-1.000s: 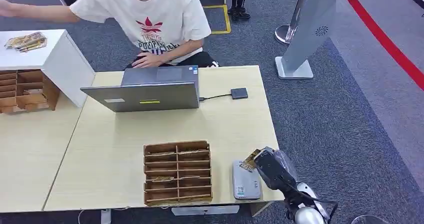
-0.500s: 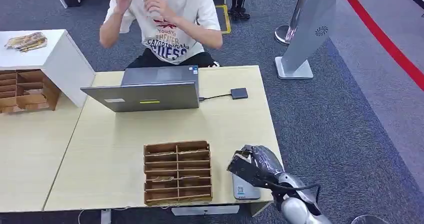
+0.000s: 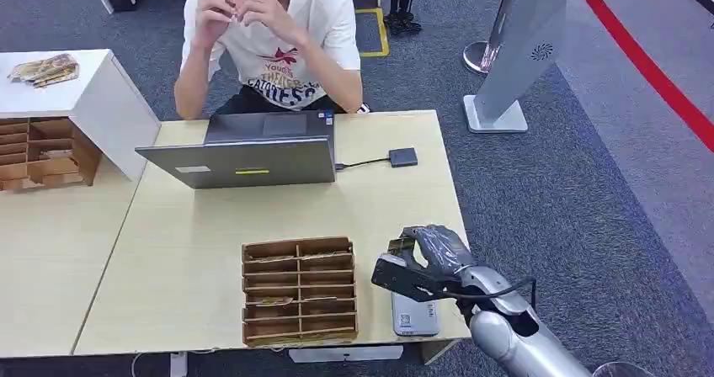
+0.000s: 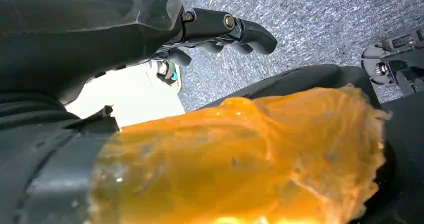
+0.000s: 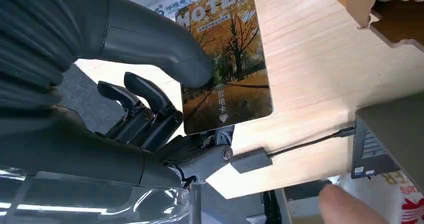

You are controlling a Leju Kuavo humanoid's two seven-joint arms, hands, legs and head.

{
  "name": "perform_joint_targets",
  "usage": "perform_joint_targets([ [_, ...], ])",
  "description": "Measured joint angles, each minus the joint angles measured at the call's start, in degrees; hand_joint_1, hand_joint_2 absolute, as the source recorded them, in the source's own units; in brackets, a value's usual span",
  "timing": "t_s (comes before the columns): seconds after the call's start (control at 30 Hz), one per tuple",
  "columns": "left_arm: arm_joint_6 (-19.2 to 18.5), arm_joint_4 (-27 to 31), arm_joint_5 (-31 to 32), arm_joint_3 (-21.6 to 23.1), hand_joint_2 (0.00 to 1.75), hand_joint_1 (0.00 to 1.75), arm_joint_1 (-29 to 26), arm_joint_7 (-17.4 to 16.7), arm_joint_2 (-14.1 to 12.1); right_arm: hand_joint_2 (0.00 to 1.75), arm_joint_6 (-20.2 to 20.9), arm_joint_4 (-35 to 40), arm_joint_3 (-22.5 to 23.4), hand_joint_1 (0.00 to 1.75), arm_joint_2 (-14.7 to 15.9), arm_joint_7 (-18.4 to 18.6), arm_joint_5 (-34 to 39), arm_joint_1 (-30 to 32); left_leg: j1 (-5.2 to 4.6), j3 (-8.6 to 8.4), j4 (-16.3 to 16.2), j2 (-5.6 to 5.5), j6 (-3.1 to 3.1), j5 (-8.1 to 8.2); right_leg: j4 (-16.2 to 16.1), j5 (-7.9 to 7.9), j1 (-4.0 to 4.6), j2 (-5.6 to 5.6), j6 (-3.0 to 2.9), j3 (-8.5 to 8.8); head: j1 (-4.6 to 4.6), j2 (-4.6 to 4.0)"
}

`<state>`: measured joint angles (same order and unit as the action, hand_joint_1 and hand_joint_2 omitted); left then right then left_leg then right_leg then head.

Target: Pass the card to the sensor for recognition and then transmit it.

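1. While the right hand hangs over the near right part of the light wooden table, it grips a hotel key card — the thick thumb presses on the printed face and the darker fingers lie behind it.
2. From the wrist, the card shows an autumn tree scene with "MOTEL" lettering across one end; in the head view the hand largely hides it.
3. Just below and near of the hand lies the grey card reader, flat on the table by its near right edge; the hand covers its far part, and whether the card touches it I cannot tell.
4. Left of the reader stands a wooden slotted card rack, with a few cards lying in its compartments.
5. At the far side of the table an open grey laptop faces away from the robot, and a cable runs from it to a small dark box to its right.
6. A person in a white printed T-shirt sits behind the laptop, both hands raised to the face.
7. On the far left, a white cabinet carries a loose pile of cards on top.
8. Seen from its wrist, the left hand hangs over grey carpet — its dark fingers look loosely curled and seem to hold nothing, though an orange blur covers much of that view.
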<state>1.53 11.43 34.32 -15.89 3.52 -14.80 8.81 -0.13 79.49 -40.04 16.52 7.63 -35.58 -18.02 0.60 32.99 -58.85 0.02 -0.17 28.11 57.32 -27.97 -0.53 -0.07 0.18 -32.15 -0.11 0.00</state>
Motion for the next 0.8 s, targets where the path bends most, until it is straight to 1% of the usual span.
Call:
perform_joint_targets([
  [0.2,-0.02,0.0,0.0,0.0,0.0,0.0,-0.02,0.0,0.0,1.75,-0.02,-0.09,-0.55,1.75,1.18,0.15,-0.94,-1.48,0.0,0.0,0.0,0.0,0.0,0.0,0.0,0.0,0.0,0.0,0.0,0.0,0.0,0.0],
  [0.43,-0.02,-0.02,0.0,-0.02,0.0,0.0,-0.02,0.0,0.0,1.75,0.02,-0.09,-1.03,1.75,1.86,0.15,-1.09,-2.06,-0.01,0.0,0.0,0.0,0.0,0.0,0.0,0.0,0.0,0.0,0.0,0.0,0.0,0.0],
  [0.57,-0.02,0.0,-0.04,-0.22,0.0,0.0,-0.02,0.0,-0.02,1.75,1.53,0.42,-1.16,1.75,2.67,-0.26,-0.04,-2.66,0.0,0.0,0.0,-0.01,0.0,0.0,0.0,0.0,0.0,-0.01,0.0,0.0,-0.02,0.0],
  [0.67,-0.02,0.0,-0.11,-0.9,0.0,0.0,-0.08,0.02,-0.02,1.75,2.71,1.47,-1.33,1.75,3.98,-0.77,2.34,-2.6,-0.01,0.0,-0.01,-0.02,0.0,0.0,0.0,0.0,0.0,-0.02,0.0,0.0,0.0,0.0],
  [0.8,-0.07,0.0,-0.2,-1.16,0.0,0.0,-0.12,0.07,-0.04,1.75,3.28,3.19,-1.33,1.75,6.6,-1.31,5.09,-2.01,-0.02,0.0,-0.02,-0.02,0.0,0.0,0.0,0.0,0.0,-0.02,0.0,0.0,0.0,0.0],
])
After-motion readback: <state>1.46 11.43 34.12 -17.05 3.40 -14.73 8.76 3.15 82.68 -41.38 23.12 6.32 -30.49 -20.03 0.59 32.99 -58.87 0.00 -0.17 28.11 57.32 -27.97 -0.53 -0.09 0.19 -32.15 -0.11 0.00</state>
